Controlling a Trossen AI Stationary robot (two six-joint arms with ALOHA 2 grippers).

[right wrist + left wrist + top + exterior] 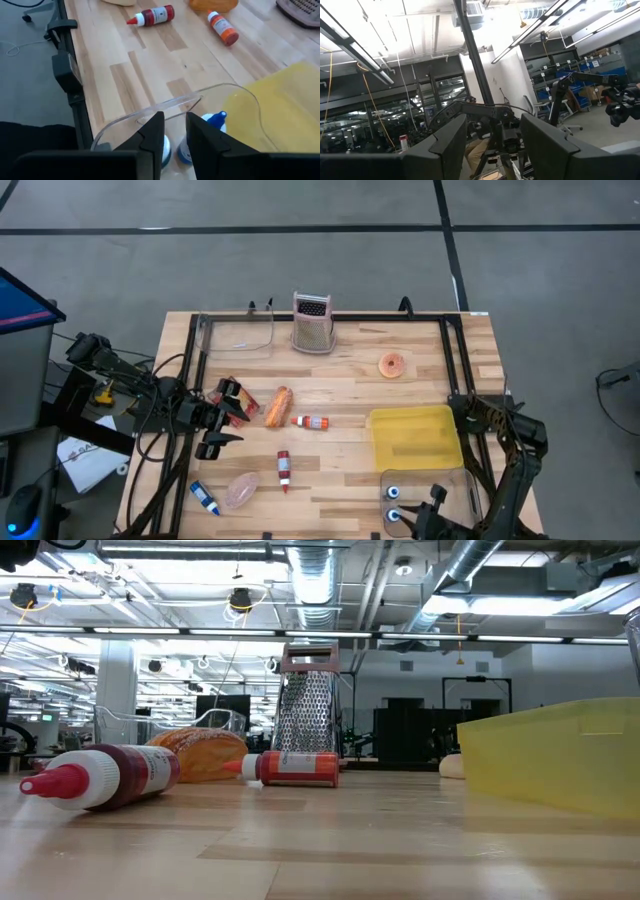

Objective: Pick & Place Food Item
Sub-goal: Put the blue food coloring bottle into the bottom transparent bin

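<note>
A glazed donut (392, 365) lies at the far right of the table. A bread roll (278, 407) lies flat near the middle, and a pink food item (241, 491) sits at the near left. My left gripper (232, 412) hovers open and empty, left of the roll, pointing up into the room (492, 125). My right gripper (420, 510) is over a clear tub (165, 107) at the near right. Its fingers (174, 125) stand a little apart above two blue-capped bottles (215, 120) in the tub, with nothing between them.
A yellow bin (415, 437) stands beside the clear tub. Two sauce bottles (313, 421) (284, 470) and a blue bottle (205, 498) lie on the wood. A metal grater (312, 323) and another clear tub (238, 333) stand at the far edge.
</note>
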